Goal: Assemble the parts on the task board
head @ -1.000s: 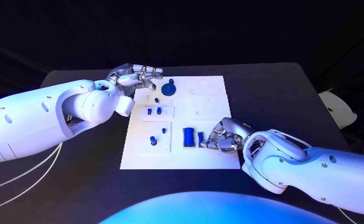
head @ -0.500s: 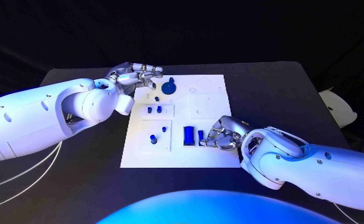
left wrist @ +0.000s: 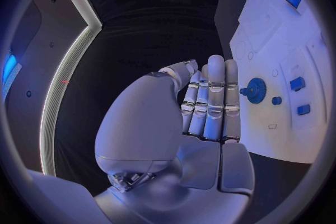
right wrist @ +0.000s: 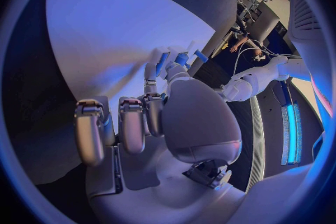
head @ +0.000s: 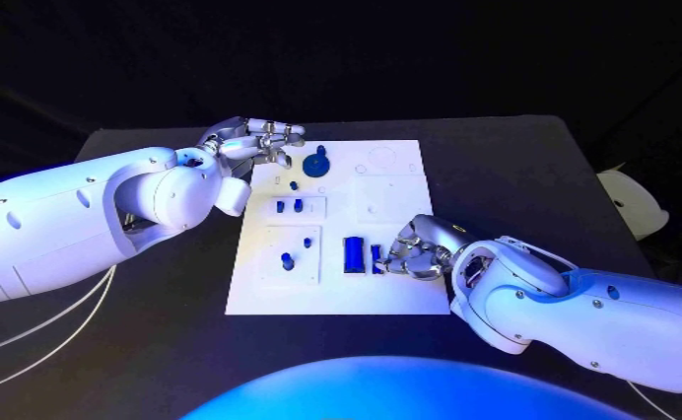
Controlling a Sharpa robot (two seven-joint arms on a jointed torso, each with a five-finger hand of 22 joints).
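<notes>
The white task board lies mid-table. My right hand is at its near right part, fingers curled onto a narrow blue part beside a larger blue block. In the right wrist view the hand has blue parts at its fingertips. My left hand hovers at the board's far left corner, holding nothing, just left of the blue gear. In the left wrist view its fingers are straight, with the gear just beyond them.
Two small blue parts stand in a left-hand plate and two blue pegs in the plate nearer me. A tiny blue knob sits below the gear. Bare black table surrounds the board.
The right hand has barely shifted, and the narrow part has stayed in place. The left hand has barely shifted.
</notes>
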